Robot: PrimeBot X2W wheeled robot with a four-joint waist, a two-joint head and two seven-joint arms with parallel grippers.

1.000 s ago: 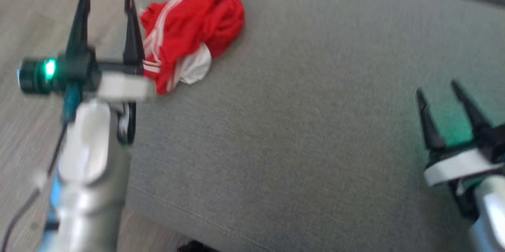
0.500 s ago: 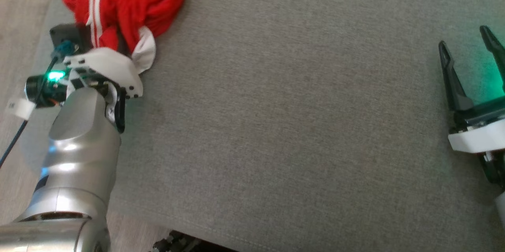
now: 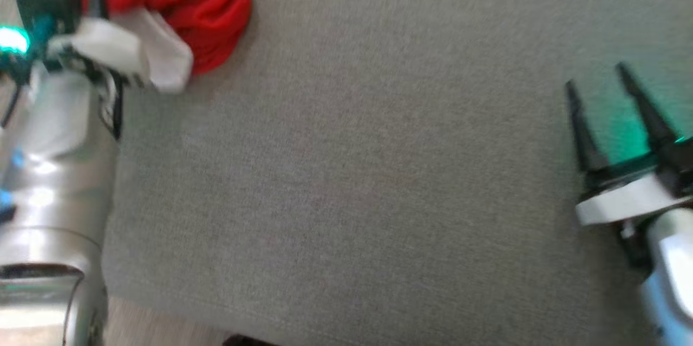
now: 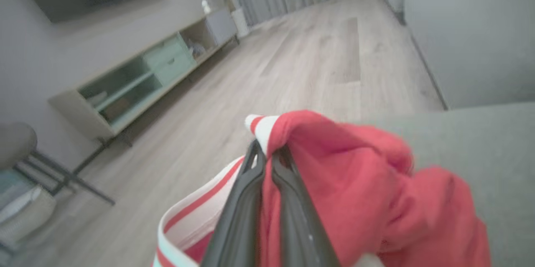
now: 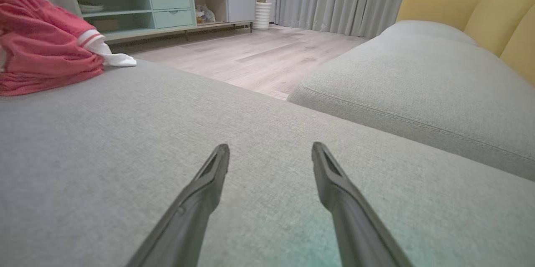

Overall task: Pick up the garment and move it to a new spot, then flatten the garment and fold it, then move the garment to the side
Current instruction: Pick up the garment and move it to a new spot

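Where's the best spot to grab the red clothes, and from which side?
Pinch a raised fold by the white-striped edge of the red clothes, coming in from the robot's left, over the near left edge of the cushion. The pile is bunched up there, so the folds stand up and are thin enough to pinch. The left end effector is shut on just such a fold.
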